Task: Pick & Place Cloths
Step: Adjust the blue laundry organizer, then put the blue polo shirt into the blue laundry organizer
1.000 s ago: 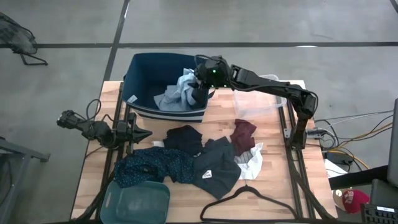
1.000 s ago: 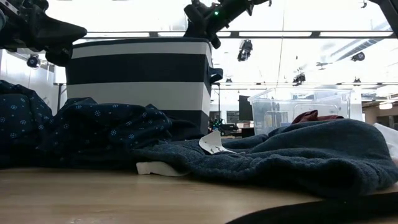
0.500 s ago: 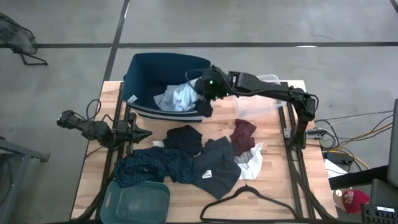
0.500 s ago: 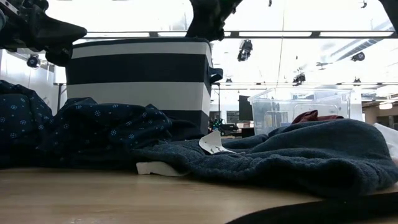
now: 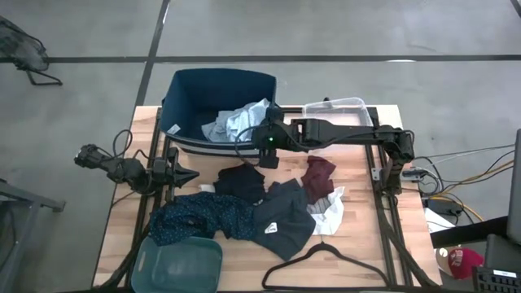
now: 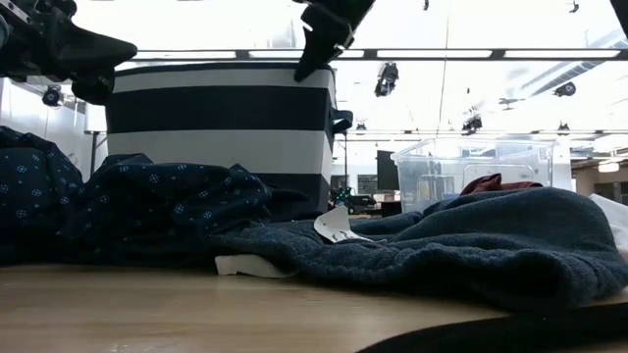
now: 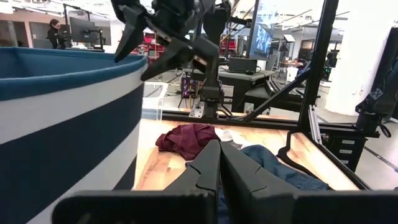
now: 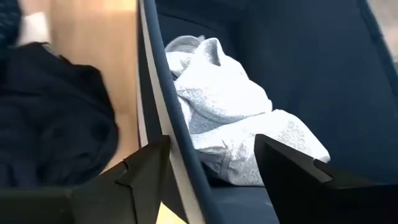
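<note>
The light blue-grey shirt lies crumpled inside the navy tub, against its right wall; the right wrist view shows the shirt too. My right gripper hangs open and empty above the tub's near right corner, and the tub's rim runs past its fingers. More cloths lie on the table: a black piece, a maroon piece, a dark blue-grey piece, a navy patterned piece and a white piece. My left gripper waits shut at the table's left.
A clear tub stands at the far right, beside the navy tub. A teal tub sits at the near left corner. A thin black hanger lies at the near edge. Bare wood shows along the right side.
My right gripper has swung from over the shirt in the navy tub toward the table's near edge, sinking a little and rolling its wrist. It now hangs at the tub's near right corner. The shirt has stayed in the tub.
</note>
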### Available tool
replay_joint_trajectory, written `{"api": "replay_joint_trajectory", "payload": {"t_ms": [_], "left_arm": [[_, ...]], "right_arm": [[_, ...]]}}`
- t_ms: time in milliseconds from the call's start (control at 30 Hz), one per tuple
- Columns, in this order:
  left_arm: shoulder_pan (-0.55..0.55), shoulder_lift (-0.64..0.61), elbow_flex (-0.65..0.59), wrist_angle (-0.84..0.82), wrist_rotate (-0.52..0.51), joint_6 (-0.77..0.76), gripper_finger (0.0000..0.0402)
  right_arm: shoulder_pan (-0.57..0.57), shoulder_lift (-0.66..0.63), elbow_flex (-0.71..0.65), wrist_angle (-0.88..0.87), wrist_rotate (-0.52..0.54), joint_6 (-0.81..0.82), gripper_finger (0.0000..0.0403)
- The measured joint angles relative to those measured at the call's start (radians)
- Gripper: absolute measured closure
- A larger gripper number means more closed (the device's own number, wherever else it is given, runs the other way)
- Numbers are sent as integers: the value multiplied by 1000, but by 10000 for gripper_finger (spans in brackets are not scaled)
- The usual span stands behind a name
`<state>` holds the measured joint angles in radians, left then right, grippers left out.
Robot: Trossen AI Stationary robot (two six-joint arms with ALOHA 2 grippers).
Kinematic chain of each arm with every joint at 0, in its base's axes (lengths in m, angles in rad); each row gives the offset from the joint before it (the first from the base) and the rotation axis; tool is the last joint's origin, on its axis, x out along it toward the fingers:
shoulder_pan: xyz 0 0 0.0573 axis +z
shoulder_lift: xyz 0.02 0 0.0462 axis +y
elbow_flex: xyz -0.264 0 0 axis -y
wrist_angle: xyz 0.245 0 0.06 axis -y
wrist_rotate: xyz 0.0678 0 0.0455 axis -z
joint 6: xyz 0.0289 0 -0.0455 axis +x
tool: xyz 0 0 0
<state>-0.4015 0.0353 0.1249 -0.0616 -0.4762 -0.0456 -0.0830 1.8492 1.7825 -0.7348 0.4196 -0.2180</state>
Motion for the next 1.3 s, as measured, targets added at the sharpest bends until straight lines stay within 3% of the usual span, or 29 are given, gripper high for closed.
{"api": "replay_joint_trajectory", "payload": {"t_ms": [267, 500, 933, 1067, 1300], "left_arm": [[-1, 0, 0, 0, 0, 0, 388], [-1, 0, 0, 0, 0, 0, 388], [0, 0, 0, -3, 0, 0, 388], [0, 1, 0, -3, 0, 0, 388], [0, 1, 0, -8, 0, 0, 388]], "right_arm": [[-33, 0, -57, 109, 20, -4, 193], [-37, -3, -67, 82, 23, -22, 188], [107, -58, -68, 86, 29, -26, 152], [177, -61, -76, 91, -21, -29, 140], [312, -61, -185, 250, -39, -53, 123]]}}
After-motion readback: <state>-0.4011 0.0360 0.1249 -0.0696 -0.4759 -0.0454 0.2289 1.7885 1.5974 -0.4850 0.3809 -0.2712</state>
